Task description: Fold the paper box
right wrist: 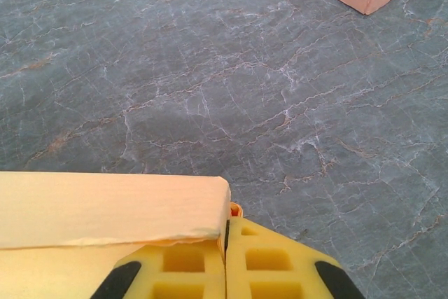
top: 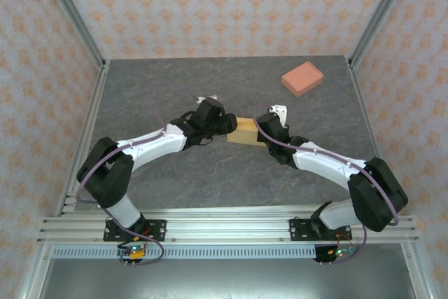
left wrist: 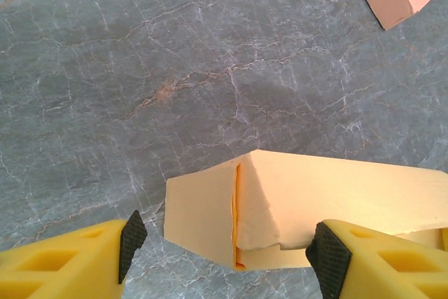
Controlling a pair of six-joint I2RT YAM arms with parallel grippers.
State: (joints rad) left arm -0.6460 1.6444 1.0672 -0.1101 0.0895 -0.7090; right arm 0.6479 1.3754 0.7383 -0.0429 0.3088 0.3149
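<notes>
While left pincer (left wrist: 231,246) gapes, paper box (left wrist: 336,194) end inside

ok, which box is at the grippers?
The yellow box, mid-table between the left gripper and right gripper; the pink box sits apart, far right.

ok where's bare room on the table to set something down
Bare grey stone table: the far-left quarter beyond the left gripper, and the near strip this side of the yellow paper box. Crowded at centre, where that gripper and the right gripper flank the box; a salmon-pink box takes the far-right corner.
</notes>
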